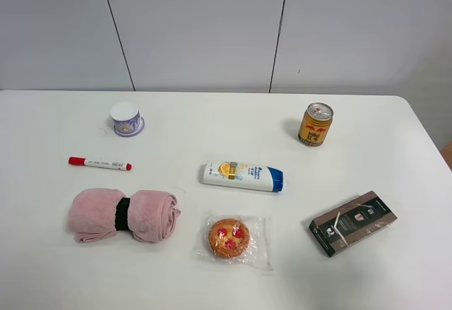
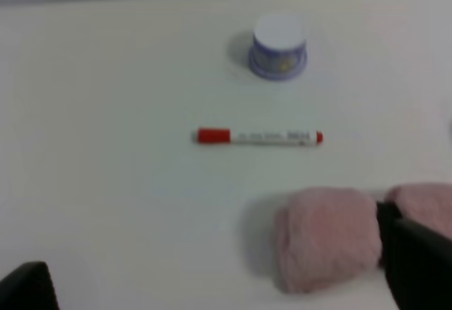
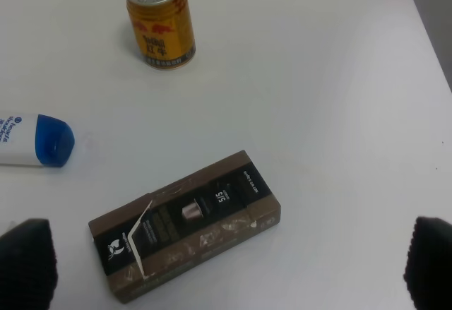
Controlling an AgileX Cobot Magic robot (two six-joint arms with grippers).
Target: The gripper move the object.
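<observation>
The object, a small round orange-brown pastry with red spots in a clear wrapper, lies on the white table near the front middle. It shows only in the exterior high view. No arm or gripper shows in that view. In the left wrist view my left gripper is open and empty, with only its black fingertips at the frame corners. In the right wrist view my right gripper is open and empty, its fingertips wide apart above a brown box.
A lilac-and-white cup, a red-capped marker and a rolled pink towel are on the left. A white shampoo bottle lies just behind the pastry. A gold can and a brown box are on the right.
</observation>
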